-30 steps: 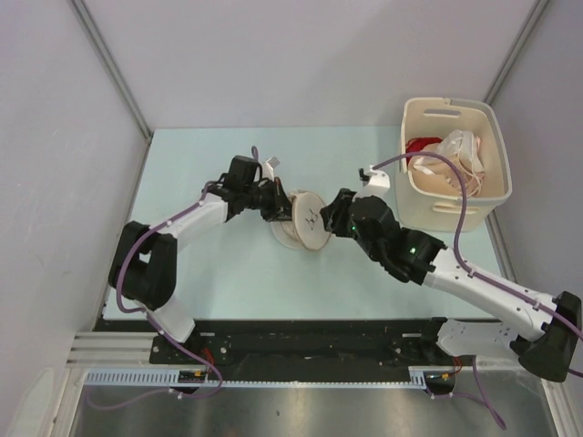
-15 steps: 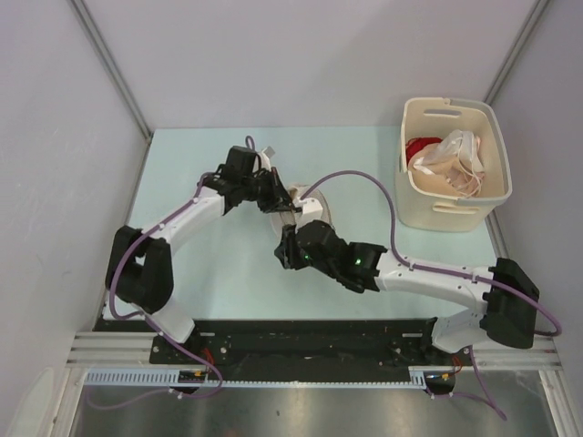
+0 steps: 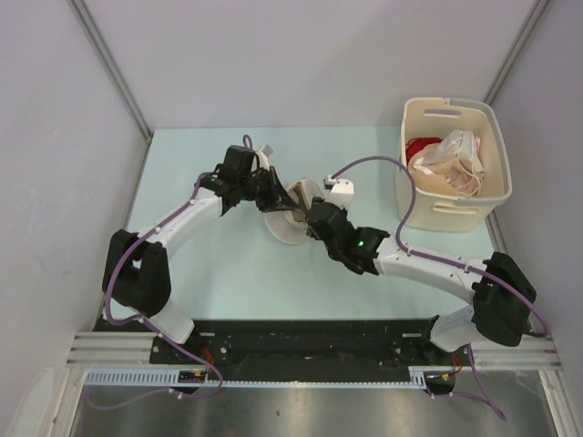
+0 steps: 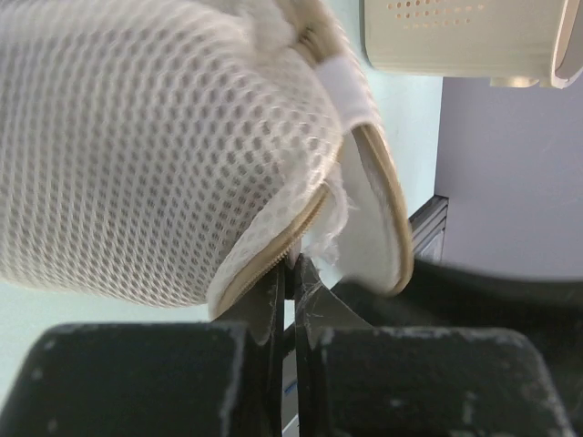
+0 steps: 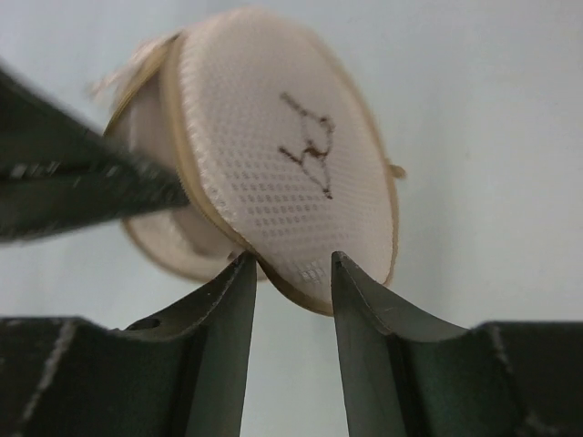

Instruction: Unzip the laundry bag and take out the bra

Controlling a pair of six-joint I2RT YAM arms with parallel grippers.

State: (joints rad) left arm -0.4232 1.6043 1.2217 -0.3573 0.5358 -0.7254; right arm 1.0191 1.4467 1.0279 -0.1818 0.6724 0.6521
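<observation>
The round cream laundry bag point(image 3: 284, 229) is held up on edge above the table's middle. My left gripper point(image 3: 284, 206) is shut on its zip rim from the far left; in the left wrist view the jaws point(image 4: 293, 264) pinch the rim fabric under the mesh shell point(image 4: 137, 155), whose two halves gape apart there. My right gripper point(image 3: 311, 217) is at the bag's near right side. In the right wrist view its fingers point(image 5: 290, 259) stand apart, with the lower rim of the glasses-print face point(image 5: 291, 173) dipping between the tips. The bra is hidden.
A cream plastic basket point(image 3: 453, 211) stands at the back right of the table, holding a pale pink-white strappy garment point(image 3: 455, 155) and a red cloth point(image 3: 417, 146). Grey walls close in the table on three sides. The left arm point(image 5: 73, 182) crosses the right wrist view.
My right arm swung from the bag's right side round its near side and now sits at its near right rim. The left gripper kept its hold and shifted slightly towards the back.
</observation>
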